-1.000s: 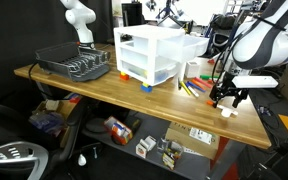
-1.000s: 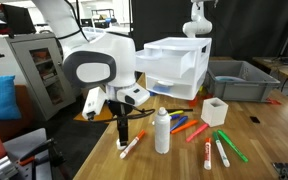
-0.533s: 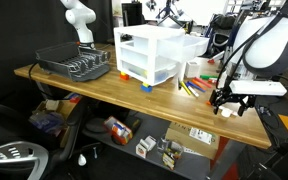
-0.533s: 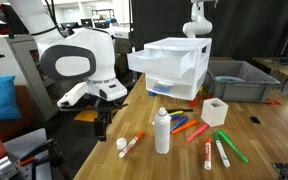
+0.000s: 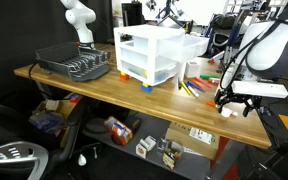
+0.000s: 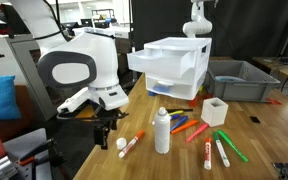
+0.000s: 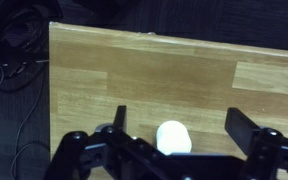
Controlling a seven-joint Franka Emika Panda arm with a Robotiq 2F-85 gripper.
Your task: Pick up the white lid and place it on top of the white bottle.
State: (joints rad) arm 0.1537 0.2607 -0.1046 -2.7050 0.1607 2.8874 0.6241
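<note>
One white lid [image 6: 121, 146] lies on the wooden table [image 6: 269, 140] at the lower left of an exterior view, close to the table's corner, with a red marker [image 6: 136, 142] just beside it. Wrist view: table edges run along the top and left of the frame, dark floor beyond them. Bare wood fills the space from the lid [image 7: 172, 137] out to both edges, so there is open room on that side. The gripper [image 6: 106, 130] hangs over that corner with its jaws spread wide, gripping nothing. In the wrist view the lid sits at lower centre between the two fingers [image 7: 119, 120], apart from each. Whether the fingertips reach table height I cannot tell. One white bottle [image 6: 162, 131] stands just right of the lid, past the red marker, at lower centre of the exterior view. It is upright, long axis vertical, narrow end pointing up, and nothing touches it. The lid is squat, with no clear long axis. Right of the bottle lie several loose markers [image 6: 222, 152] in red, green, orange and blue, too bunched to count surely. One white square cup [image 6: 214, 110] stands behind them. One white drawer unit [image 6: 170, 65] stands at mid-table, and one gray bin [image 6: 239, 82] lies to its right. One dish rack [image 5: 74, 65] sits at the far left end of the table, well apart from the gripper at the right end.
</note>
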